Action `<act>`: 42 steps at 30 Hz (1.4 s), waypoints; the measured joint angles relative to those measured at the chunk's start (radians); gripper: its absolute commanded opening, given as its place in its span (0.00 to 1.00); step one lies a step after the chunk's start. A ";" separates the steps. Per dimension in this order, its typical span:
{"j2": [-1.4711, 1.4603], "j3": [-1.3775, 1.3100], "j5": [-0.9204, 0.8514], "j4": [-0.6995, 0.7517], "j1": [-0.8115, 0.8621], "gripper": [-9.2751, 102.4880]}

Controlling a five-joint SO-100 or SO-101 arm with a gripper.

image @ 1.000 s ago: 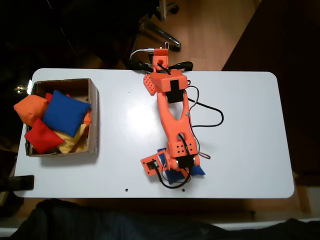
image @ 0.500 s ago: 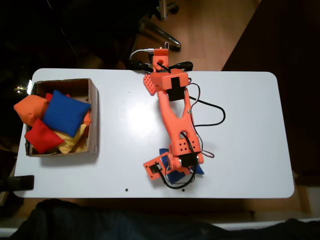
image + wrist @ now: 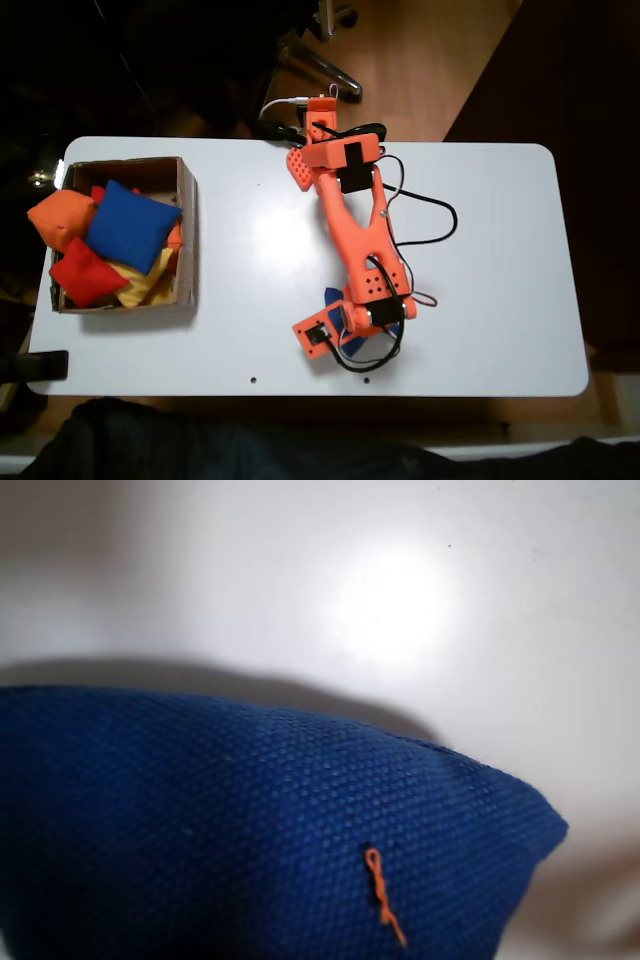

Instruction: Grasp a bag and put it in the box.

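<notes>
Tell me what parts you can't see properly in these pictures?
- Pincer: in the fixed view the orange arm covers it, so open or shut is unclear.
- Blue bag: mostly under the arm there; the wrist view cuts it off at the edges.
- Box: its floor is buried under beanbags.

White table [image 3: 240, 280] fills mid-frame of the fixed view; wood floor [image 3: 430, 60] at top centre. At left: orange beanbag [image 3: 58, 218], red beanbag [image 3: 84, 274], yellow beanbag [image 3: 148, 283], second blue beanbag [image 3: 130, 225].
</notes>
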 measured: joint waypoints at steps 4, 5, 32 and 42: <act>0.040 0.031 -0.008 -0.003 -0.005 0.23; 0.049 0.038 -0.005 -0.003 -0.008 0.23; 0.483 0.130 0.075 0.087 -0.041 0.18; 0.680 0.130 0.080 0.149 0.011 0.18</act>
